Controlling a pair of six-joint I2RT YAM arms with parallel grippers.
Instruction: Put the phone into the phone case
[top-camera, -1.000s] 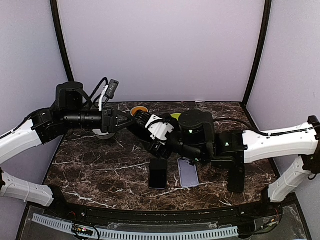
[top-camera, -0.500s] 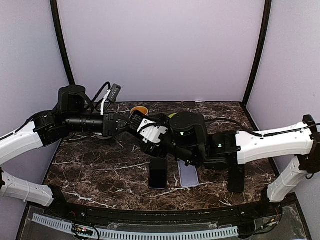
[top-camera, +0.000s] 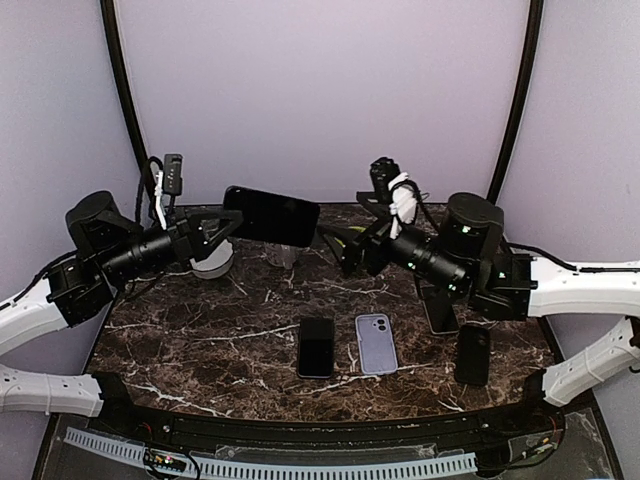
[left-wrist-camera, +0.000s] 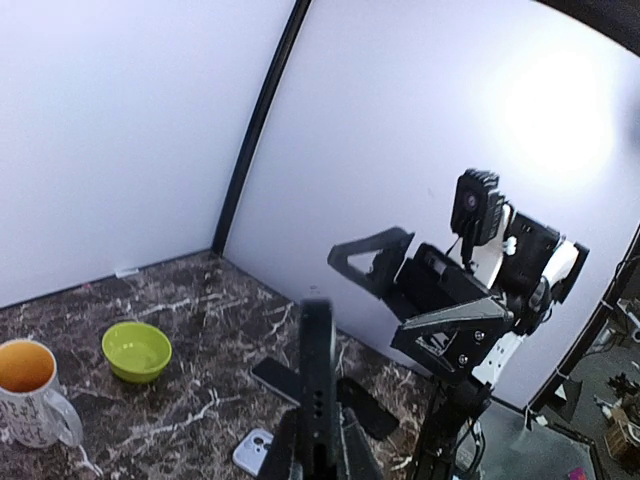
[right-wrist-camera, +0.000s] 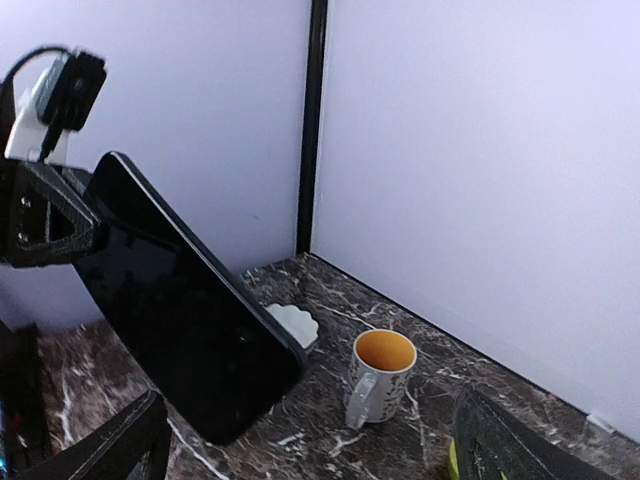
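My left gripper (top-camera: 222, 226) is shut on a black phone (top-camera: 271, 215) and holds it by one end, raised well above the back of the table. That phone shows edge-on between my left fingers (left-wrist-camera: 318, 440) and as a glossy dark slab in the right wrist view (right-wrist-camera: 185, 320). My right gripper (top-camera: 350, 246) is open and empty, a short gap to the right of the held phone; its fingers frame the right wrist view (right-wrist-camera: 310, 450). A lavender phone case (top-camera: 376, 343) lies flat at the front centre beside another black phone (top-camera: 316, 347).
A mug with an orange inside (right-wrist-camera: 380, 375) and a white scalloped dish (top-camera: 210, 262) stand at the back left. A green bowl (left-wrist-camera: 137, 350) sits at the back. Two more dark phones (top-camera: 440, 310) (top-camera: 472, 353) lie at the right front.
Both grippers were together low over the table's back centre. Now the left arm has pulled back left and up with the black phone, and the right arm has drawn back right, open.
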